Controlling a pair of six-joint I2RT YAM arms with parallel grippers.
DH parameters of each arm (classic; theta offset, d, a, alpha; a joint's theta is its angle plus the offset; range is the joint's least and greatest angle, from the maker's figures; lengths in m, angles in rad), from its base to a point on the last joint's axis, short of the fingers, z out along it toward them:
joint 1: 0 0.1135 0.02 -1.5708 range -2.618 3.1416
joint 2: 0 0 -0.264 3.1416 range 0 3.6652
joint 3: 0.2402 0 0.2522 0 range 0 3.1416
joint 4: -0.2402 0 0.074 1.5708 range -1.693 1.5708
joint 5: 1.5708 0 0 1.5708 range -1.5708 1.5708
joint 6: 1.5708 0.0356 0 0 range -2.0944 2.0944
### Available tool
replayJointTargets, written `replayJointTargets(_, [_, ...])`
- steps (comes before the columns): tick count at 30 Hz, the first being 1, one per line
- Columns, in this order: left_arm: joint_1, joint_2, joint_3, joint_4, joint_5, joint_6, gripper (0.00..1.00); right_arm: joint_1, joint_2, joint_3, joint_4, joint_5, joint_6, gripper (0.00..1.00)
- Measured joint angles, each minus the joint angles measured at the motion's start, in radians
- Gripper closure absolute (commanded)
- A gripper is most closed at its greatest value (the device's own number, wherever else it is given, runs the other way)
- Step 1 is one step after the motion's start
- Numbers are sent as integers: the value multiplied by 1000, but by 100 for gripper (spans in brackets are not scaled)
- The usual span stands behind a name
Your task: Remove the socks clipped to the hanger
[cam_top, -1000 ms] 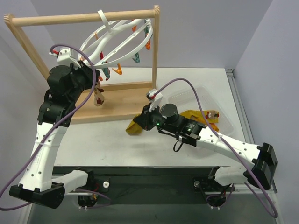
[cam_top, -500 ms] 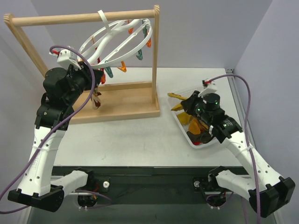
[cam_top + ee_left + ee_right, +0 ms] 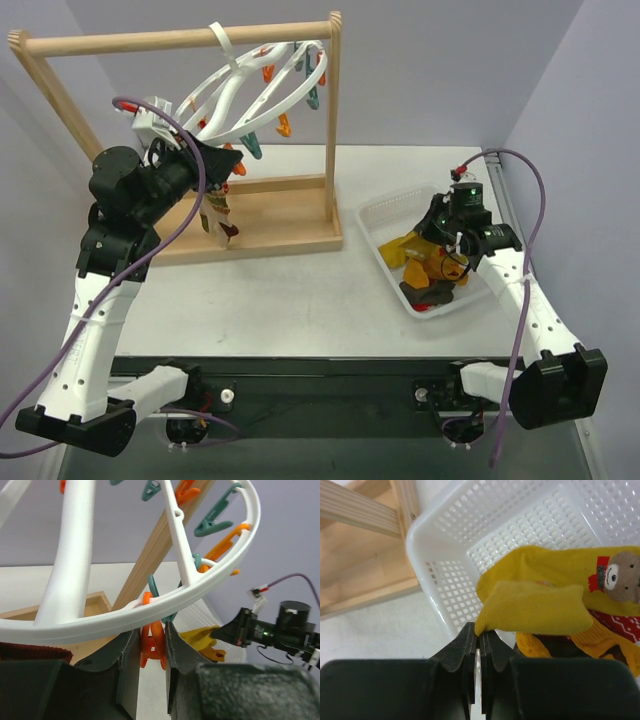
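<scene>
The white ring hanger hangs tilted from the wooden rack, with orange and teal clips along its rim. My left gripper is at its low left edge. In the left wrist view its jaws press both sides of an orange clip under the ring. A cream sock with brown and dark red patterning dangles just below. My right gripper is over the basket, shut on the edge of a mustard yellow sock.
The wooden rack stands at the back left on its plank base. A white mesh basket at the right holds several socks, among them a yellow one with a bear.
My right arm has carried the yellow sock from the table's middle to the basket. The left gripper has turned the ring, whose clips have moved round to the right.
</scene>
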Motion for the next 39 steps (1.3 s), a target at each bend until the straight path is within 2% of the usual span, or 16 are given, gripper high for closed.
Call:
replayJointTargets(5, [-4, -3, -34, 82, 79, -68, 100, 0, 66, 8, -53, 6, -42, 95])
replayJointTargets(8, [-4, -3, -56, 133, 115, -117, 100, 0, 93, 9, -70, 13, -58, 86])
replayJointTargets(15, [-10, 6, -89, 231, 174, -225, 100, 0, 199, 97, -129, 14, -98, 56])
replayJointTargets(19, [-21, 8, -100, 274, 180, -266, 100, 2, 254, 174, -148, -20, -123, 49])
replayJointTargets(20, [-23, 8, -101, 280, 180, -272, 100, 7, 256, 185, -153, -24, -127, 45])
replayJointTargets(22, [-26, 8, -101, 288, 180, -280, 100, 16, 254, 200, -162, -24, -133, 44])
replayJointTargets(23, [-26, 8, -102, 290, 180, -282, 100, 23, 254, 205, -164, -23, -137, 25])
replayJointTargets(32, [-40, 12, -102, 303, 175, -301, 100, 212, 225, 247, -175, 34, -148, 18])
replayJointTargets(36, [-44, 12, -103, 307, 171, -303, 100, 335, 188, 232, -71, 43, -155, 14])
replayJointTargets(39, [-46, 12, -103, 307, 170, -303, 100, 439, 151, 186, 67, 43, -159, 12])
